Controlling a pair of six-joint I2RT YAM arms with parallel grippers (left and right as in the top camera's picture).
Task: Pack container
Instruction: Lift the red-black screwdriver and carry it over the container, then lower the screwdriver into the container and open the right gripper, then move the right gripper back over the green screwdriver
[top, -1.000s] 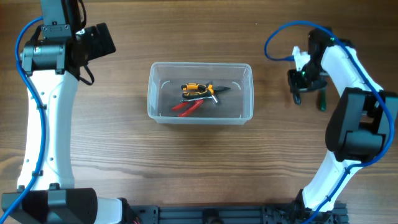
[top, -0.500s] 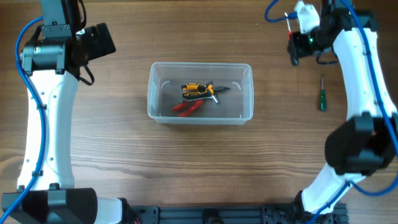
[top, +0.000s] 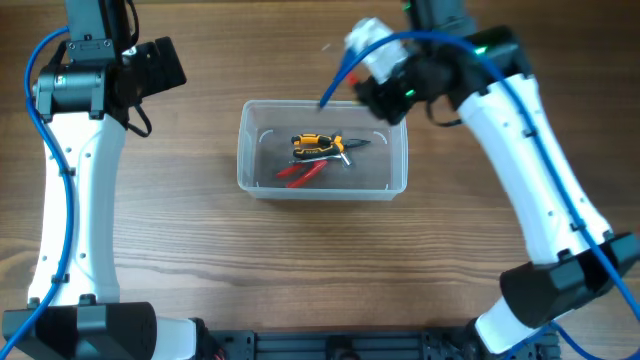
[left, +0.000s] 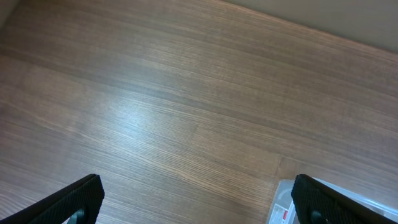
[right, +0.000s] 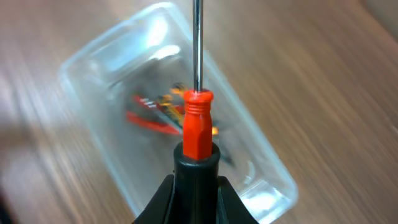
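Observation:
The clear plastic container (top: 250, 150) sits mid-table. It holds a yellow-and-black hand tool (top: 318, 145) and red-handled pliers (top: 300, 174). My right gripper (top: 385, 95) hovers over the container's back right corner. It is shut on a screwdriver (right: 197, 124) with a red and black handle, its shaft pointing over the container (right: 112, 155), which shows blurred below in the right wrist view. My left gripper (top: 160, 65) is open and empty above bare table at the back left. A corner of the container (left: 286, 205) shows between its fingers (left: 199, 199).
The right arm (top: 530, 170) stretches across the right side of the table. The left arm (top: 75, 180) stands along the left edge. Bare wood surrounds the container.
My right arm has swung from the far right to above the container's back right corner with the screwdriver. A green screwdriver on the right of the table is now hidden under the arm.

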